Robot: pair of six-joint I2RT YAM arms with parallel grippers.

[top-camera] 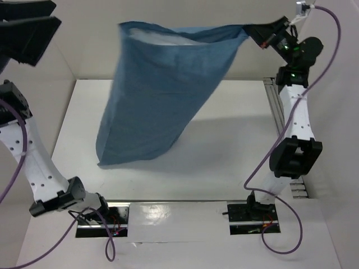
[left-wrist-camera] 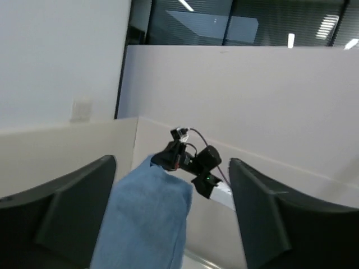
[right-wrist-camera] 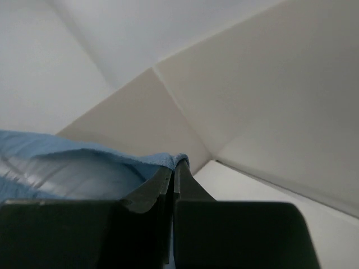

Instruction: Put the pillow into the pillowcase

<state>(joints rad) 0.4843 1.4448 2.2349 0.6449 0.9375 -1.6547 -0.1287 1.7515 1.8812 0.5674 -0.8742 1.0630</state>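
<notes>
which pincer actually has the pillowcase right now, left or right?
The right pincer: it is shut on a top corner of the limp blue cloth pillowcase, which hangs from it. The left pincer is open, apart from the cloth.

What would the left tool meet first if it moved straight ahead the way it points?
Nothing close: it points up and would pass above the pillowcase, which hangs from the right tool and shows between the fingers of the open left tool in the left wrist view, though its distance is unclear.
</notes>
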